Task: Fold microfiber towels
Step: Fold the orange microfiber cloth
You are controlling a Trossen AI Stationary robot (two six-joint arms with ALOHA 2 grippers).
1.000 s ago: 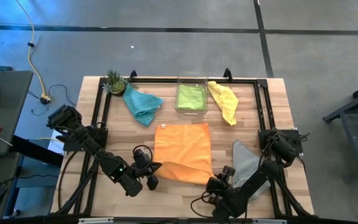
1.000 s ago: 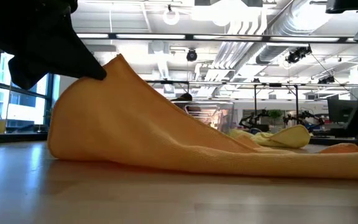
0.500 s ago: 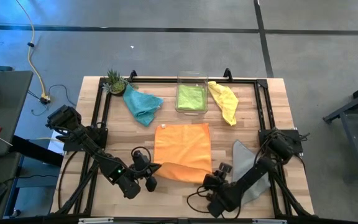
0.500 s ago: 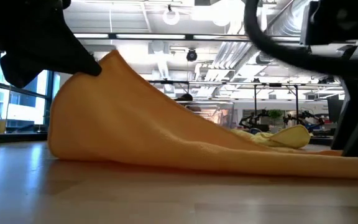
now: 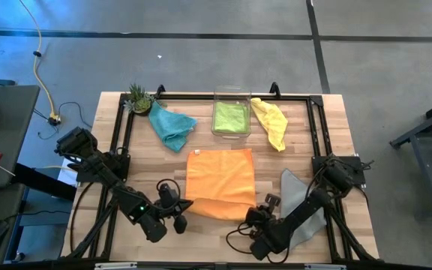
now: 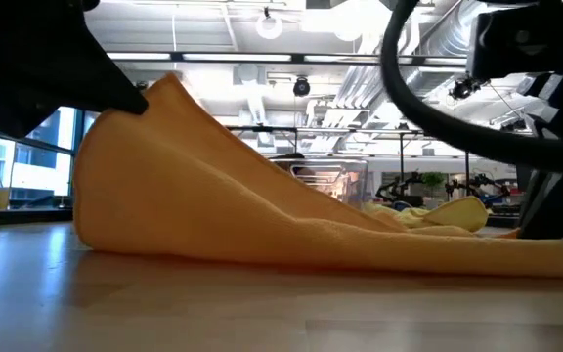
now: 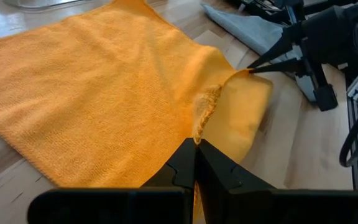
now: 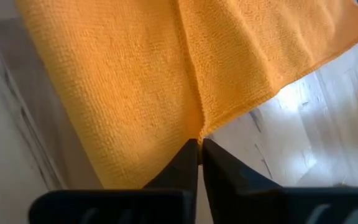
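Observation:
The orange towel (image 5: 220,180) lies spread at the table's middle, and both grippers are on its near edge. My left gripper (image 5: 189,202) is shut on the near left corner, which the low view shows raised off the table (image 6: 169,90). My right gripper (image 5: 259,214) is shut on the near right corner. The rest of the orange towel (image 6: 379,244) slopes down and rests on the wood. Farther back lie a teal towel (image 5: 171,126), a yellow towel (image 5: 270,121) and a lime green towel (image 5: 231,116) inside a clear bin. A grey towel (image 5: 300,196) lies at the near right. My left gripper pinches the orange towel's near left corner (image 7: 198,132) between its two fingers, coming slanting down from the table's near left. The corner is lifted clear, bunched at the fingers, and the cloth falls away to the table behind it. My right gripper pinches the orange towel's near edge at its right corner (image 8: 199,133) between its two fingers, slanting down from the near right. The cloth is creased where the fingers meet it. The corner stays low, near the tabletop.
The clear bin (image 5: 231,96) stands at the far middle, and a small plant (image 5: 139,97) at the far left corner. A black frame (image 5: 118,127) runs round the table's edges. Bare wood shows between the towels.
My right gripper has moved toward the table's left, in to the orange towel's near right corner, and its arm has come into the low view. The left gripper keeps the near left corner raised.

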